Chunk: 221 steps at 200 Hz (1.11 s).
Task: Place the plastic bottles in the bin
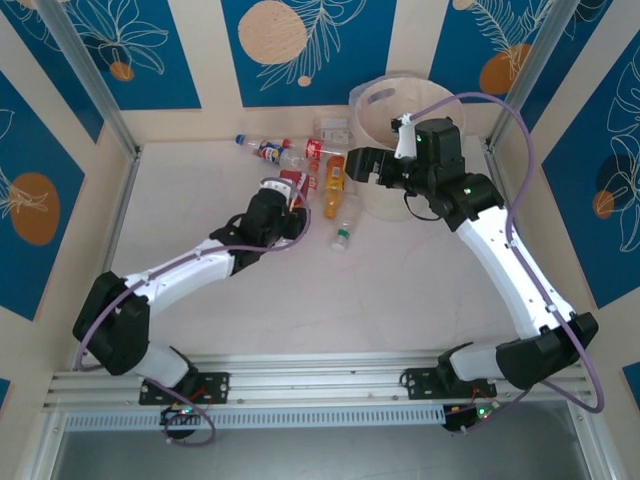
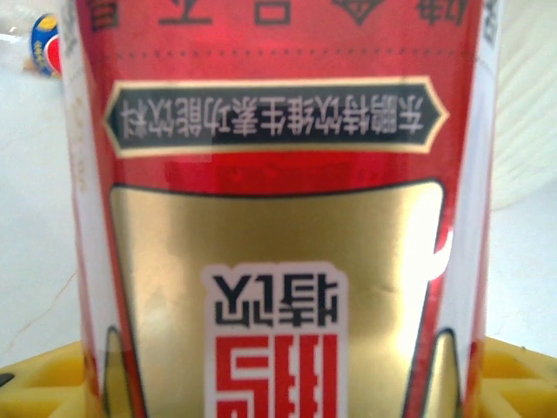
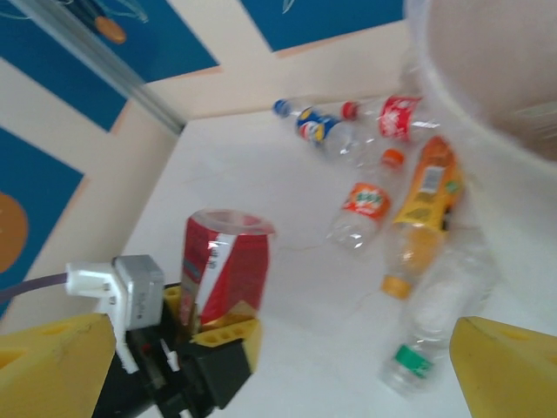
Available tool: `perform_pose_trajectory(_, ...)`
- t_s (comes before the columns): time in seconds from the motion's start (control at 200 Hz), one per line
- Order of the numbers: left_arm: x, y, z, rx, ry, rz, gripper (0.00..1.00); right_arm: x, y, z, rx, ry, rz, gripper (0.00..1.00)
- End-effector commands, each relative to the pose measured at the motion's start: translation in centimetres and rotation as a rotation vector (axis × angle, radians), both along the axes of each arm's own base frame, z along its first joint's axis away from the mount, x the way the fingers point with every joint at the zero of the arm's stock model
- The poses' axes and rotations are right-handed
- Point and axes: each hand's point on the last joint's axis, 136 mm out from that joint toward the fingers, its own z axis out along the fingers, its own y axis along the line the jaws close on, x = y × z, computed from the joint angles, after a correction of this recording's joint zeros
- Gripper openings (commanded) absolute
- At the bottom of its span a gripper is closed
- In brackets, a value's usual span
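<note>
My left gripper [image 1: 287,197] is shut on a plastic bottle with a red and gold label [image 2: 278,174], its yellow fingers [image 2: 39,383] on either side of the body. In the right wrist view that bottle [image 3: 228,261] stands up out of the left gripper [image 3: 213,324], clear of the table. More plastic bottles lie by the bin [image 1: 375,110]: a blue-labelled one [image 1: 270,151], a red-labelled one [image 1: 315,150], an orange juice one [image 1: 335,178] and a clear one with a green cap [image 1: 345,228]. My right gripper [image 1: 358,165] hangs open and empty beside the bin's left wall.
The cream bin's wall [image 3: 487,87] rises close on the right of the right gripper [image 3: 278,374]. An orange-labelled bottle [image 3: 365,205] and the green-capped one [image 3: 426,340] lie just under it. Metal frame posts and the back wall [image 1: 200,120] bound the white table.
</note>
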Motion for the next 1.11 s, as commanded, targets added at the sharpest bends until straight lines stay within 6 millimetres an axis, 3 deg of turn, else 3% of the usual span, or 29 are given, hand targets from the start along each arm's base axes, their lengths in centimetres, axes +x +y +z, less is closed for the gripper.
perform_pose_trajectory(0.0,-0.3,-1.8,4.5,-0.116,-0.200,-0.127,0.60,-0.8,3.4,1.6,0.151,0.042,0.145,0.99)
perform_pose_trajectory(0.24,-1.0,-2.8,7.1,-0.166,-0.269,-0.204,0.60,0.2,6.7,-0.5,0.195,0.134,0.233,0.99)
perform_pose_trajectory(0.84,-2.5,-4.2,10.7,-0.262,-0.343,-0.308,0.60,0.9,11.3,-2.7,0.202,0.209,0.340,1.00)
perform_pose_trajectory(1.1,-2.8,-4.3,11.6,-0.284,-0.361,-0.321,0.60,0.8,12.3,-3.3,0.203,0.223,0.371,0.90)
